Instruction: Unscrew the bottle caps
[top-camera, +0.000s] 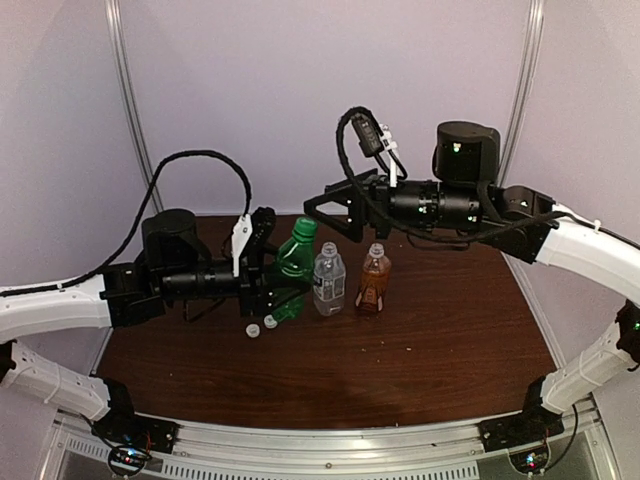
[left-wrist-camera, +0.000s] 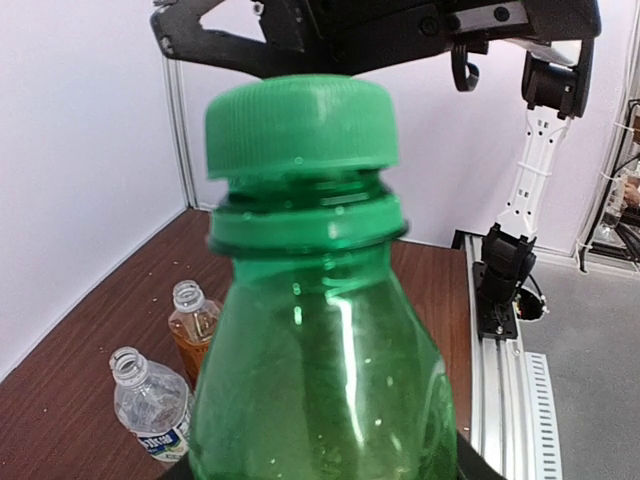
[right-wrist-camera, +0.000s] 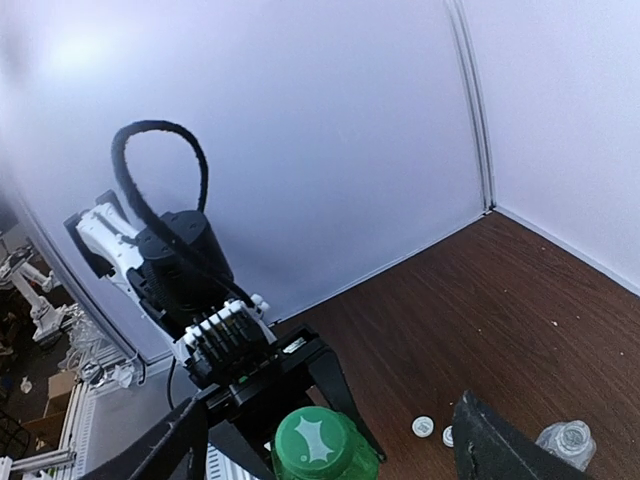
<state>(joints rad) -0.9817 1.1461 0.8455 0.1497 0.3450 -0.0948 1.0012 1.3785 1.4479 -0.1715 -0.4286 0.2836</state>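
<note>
the green bottle (left-wrist-camera: 320, 380) is glossy plastic, its cap (left-wrist-camera: 300, 125) ribbed, the table (top-camera: 420, 340) wood-grained.

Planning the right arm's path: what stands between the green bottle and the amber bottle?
The clear water bottle, uncapped, stands between the green bottle and the amber bottle; the top view shows it.

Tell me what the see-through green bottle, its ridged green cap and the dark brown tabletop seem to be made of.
Green bottle: translucent glossy plastic, showing light streaks.
Green cap: opaque matte plastic, finely ribbed sides.
Tabletop: probably wood-look laminate; dark grain, slight sheen.
</note>
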